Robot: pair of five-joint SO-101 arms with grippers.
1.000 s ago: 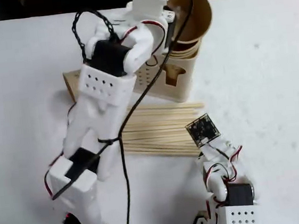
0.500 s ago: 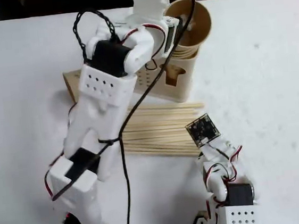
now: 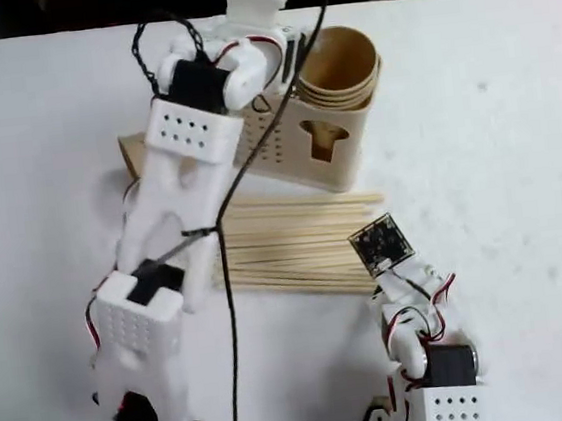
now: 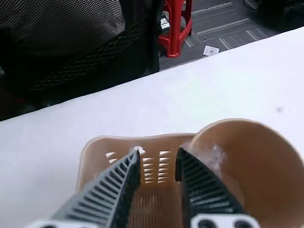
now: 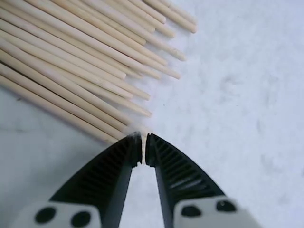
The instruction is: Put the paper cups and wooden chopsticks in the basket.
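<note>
A beige perforated basket stands at the back of the white table, with stacked brown paper cups upright in its right end. My left gripper hovers over the basket beside the top cup. It is open with nothing between its fingers. Several wooden chopsticks lie in a flat pile in front of the basket. My right gripper is shut and empty just above the table. Its tips are at the near edge of the chopstick pile.
The left arm's black cable hangs down across the chopsticks. A black mesh chair and a red stool stand beyond the table's far edge. Bare table lies to the right.
The tilted cup held over the basket now sits upright on the stack. My left gripper has let it go and the arm has shifted left. The right arm has not moved.
</note>
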